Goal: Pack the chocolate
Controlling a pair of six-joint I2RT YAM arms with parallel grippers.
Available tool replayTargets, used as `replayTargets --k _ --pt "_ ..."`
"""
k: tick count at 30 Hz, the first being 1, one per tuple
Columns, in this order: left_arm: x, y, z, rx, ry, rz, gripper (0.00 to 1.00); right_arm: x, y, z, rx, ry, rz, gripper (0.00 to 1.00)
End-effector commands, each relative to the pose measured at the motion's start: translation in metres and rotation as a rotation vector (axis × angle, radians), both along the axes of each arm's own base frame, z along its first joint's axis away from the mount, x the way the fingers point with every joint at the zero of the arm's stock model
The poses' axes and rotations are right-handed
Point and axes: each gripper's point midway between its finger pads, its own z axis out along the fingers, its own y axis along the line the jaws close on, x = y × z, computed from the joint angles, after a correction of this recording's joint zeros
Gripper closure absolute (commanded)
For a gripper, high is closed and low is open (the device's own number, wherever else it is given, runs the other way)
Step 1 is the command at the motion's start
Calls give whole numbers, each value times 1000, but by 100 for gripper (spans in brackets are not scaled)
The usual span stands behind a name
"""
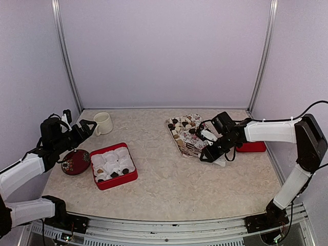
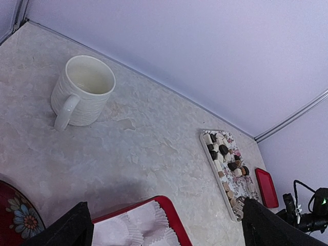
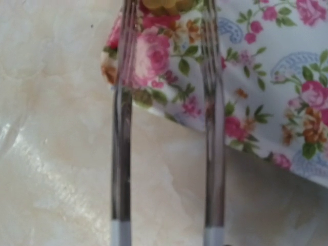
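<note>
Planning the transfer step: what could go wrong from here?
1. The right pincer is still open around a tan piece at its tips, over the tray corner; it could slip on the way to the box.
2. The cups look loose and crumpled; a drop may miss or tip one.
3. The open left pincer hangs by the box; the arms could crowd.

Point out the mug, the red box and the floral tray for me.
mug [image 2: 84, 97], left wrist view, on its ribbed side wall.
red box [image 1: 120, 181], top external view, on its near wall.
floral tray [image 3: 266, 77], right wrist view, on its bare patterned surface.
</note>
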Motion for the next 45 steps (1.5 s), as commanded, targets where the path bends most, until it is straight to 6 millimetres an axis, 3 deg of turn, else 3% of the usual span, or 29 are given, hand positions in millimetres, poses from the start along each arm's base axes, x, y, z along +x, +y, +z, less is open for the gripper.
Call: replayTargets --k 1,17,25,30,37,41,45 --pt "5 4 15 16 -41 13 1 19 8 10 26 -46 6 59" --pt "5 6 13 26 -34 19 1 28 4 4 -18 -50 -11 65" --pt "6 5 13 21 -36 17 1 26 -11 26 -20 -85 -42 70" --pt "5 5 14 20 -38 15 1 27 -5 53 21 -120 -22 71" --pt "5 5 14 15 -38 15 1 30 35 99 128 -167 84 72" --pt "5 5 13 13 -36 15 1 22 83 118 170 -189 191 72" --pt "4 5 12 11 -34 16 1 5 137 124 205 -187 307 72"
